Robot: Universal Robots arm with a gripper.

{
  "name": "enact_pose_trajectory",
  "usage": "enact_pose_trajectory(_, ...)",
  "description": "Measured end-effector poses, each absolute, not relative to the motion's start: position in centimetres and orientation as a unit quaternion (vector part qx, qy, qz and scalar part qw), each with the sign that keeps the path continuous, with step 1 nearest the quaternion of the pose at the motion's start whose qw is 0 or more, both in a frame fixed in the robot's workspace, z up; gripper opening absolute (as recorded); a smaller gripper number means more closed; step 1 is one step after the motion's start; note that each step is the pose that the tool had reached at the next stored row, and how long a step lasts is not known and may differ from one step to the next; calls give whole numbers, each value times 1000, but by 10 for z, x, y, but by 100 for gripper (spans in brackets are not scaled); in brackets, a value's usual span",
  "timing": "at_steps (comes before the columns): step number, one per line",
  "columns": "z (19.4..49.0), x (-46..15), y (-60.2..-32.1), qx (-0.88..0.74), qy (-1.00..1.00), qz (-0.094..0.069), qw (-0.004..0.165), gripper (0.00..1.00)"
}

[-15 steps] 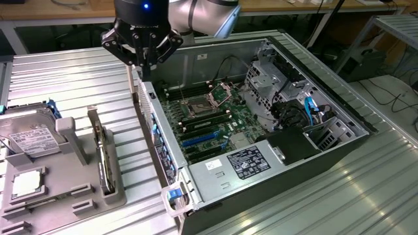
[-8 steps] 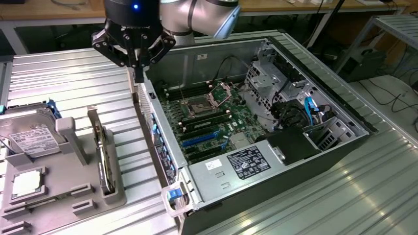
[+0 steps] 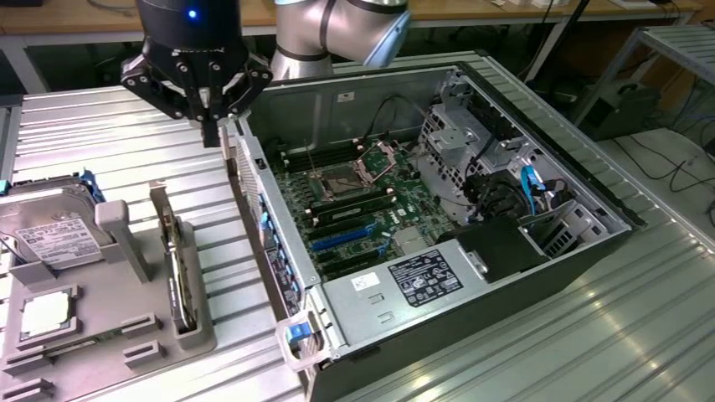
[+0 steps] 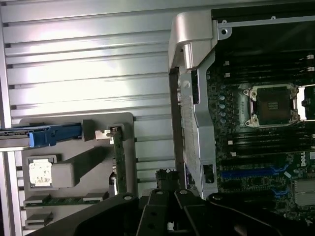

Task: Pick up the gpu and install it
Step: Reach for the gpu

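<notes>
I see the gripper (image 3: 210, 136) hanging over the metal table (image 3: 112, 142), just beside the outer wall of the computer case (image 3: 503, 335). Its fingers are pinched tight together and there is nothing between them. They point straight down. The grey arm (image 3: 335, 33) bends in from the table's far edge, and the black wrist sits right above the fingers, so the whole hand looks like it is ready to go down.

The gpu (image 3: 174, 268) is not in the case yet. It stands on its thin edge in a slot of the grey holder (image 3: 112, 280), along the holder's edge that faces the case. I think it stands up like this so two fingers can pinch it from above. Lying flat, it would be hard to grab. The gripper is higher up and a little to the side of it, toward the case.

The hard drive (image 3: 50, 234) leans at the holder's far corner, and the little square chip (image 3: 47, 314) lies flat near the edge away from the case.

The case lies on its side with the open side up. I think this is so a card can go straight down onto the green board (image 3: 369, 205). The blue slots (image 3: 341, 239) on the board hold no card.
</notes>
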State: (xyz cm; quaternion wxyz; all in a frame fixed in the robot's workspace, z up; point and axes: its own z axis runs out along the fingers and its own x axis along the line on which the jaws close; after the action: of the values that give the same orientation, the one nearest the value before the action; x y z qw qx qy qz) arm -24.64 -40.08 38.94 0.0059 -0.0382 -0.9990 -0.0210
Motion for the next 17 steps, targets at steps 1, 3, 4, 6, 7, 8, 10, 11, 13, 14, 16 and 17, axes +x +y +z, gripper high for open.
enact_pose_trajectory(1,389,-251,-401,-38,-999,-21,6,11)
enact_pose_trajectory(3,389,-257,-401,-38,-999,-21,6,11)
enact_pose_trajectory(4,389,-260,-402,-38,-999,-21,6,11)
enact_pose_trajectory(6,389,-268,-402,-38,-999,-21,6,11)
enact_pose_trajectory(7,389,-271,-402,-38,-999,-21,6,11)
enact_pose_trajectory(8,389,-274,-403,-38,-999,-21,6,11)
enact_pose_trajectory(10,389,-278,-403,-36,-999,-21,6,11)
enact_pose_trajectory(11,389,-281,-404,-34,-999,-21,6,11)
enact_pose_trajectory(13,389,-283,-405,-31,-999,-21,6,11)
enact_pose_trajectory(14,388,-285,-406,-29,-999,-21,6,11)
enact_pose_trajectory(16,388,-286,-407,-23,-999,-21,6,11)
enact_pose_trajectory(17,388,-286,-408,-18,-1000,-21,7,11)
